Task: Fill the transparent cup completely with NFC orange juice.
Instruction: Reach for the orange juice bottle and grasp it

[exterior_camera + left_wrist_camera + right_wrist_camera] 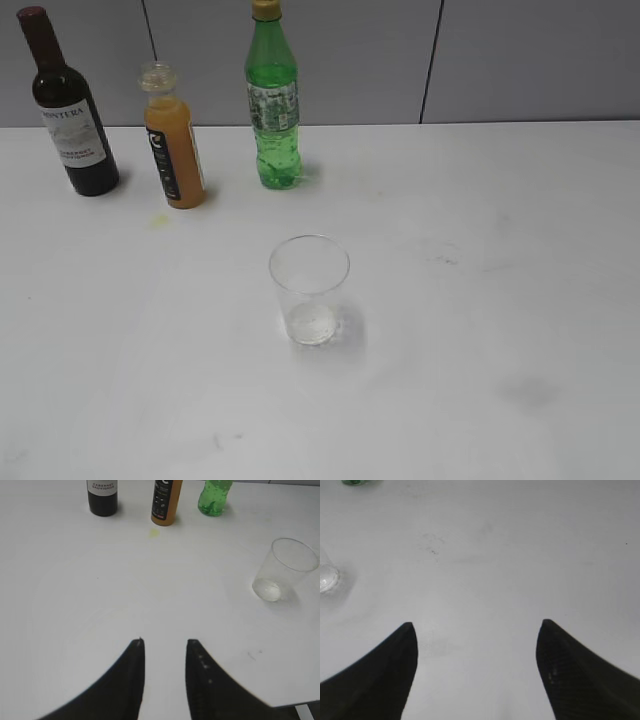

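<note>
Fingers (132, 680) of the left gripper (165, 641) stood a narrow gap apart with nothing between them, their dark tips hovering over bare table (75, 605) and aimed toward the row of bottles at the far edge. Fingers (385, 675) of the right gripper (476, 623) were spread wide and likewise held nothing, poised over a lightly smudged stretch of the white surface. Neither arm appeared in the exterior view. Relative to the left fingertips, the transparent cup (285, 570) stood upright and well apart, ahead and to the right; relative to the right fingertips, only its base (327, 577) showed at the left margin of the right wrist view, ahead and well to the left. In the exterior view the cup (309, 290) stood alone near the middle of the table, apparently empty. NFC orange juice (176, 150) remained in its small bottle with a black label and clear neck, filled to about the shoulder, standing between the dark wine bottle (70, 110) and the green soda bottle (273, 100), apart from both and well behind the cup. A faint yellowish stain (154, 532) lay on the table just in front of the juice bottle.
</note>
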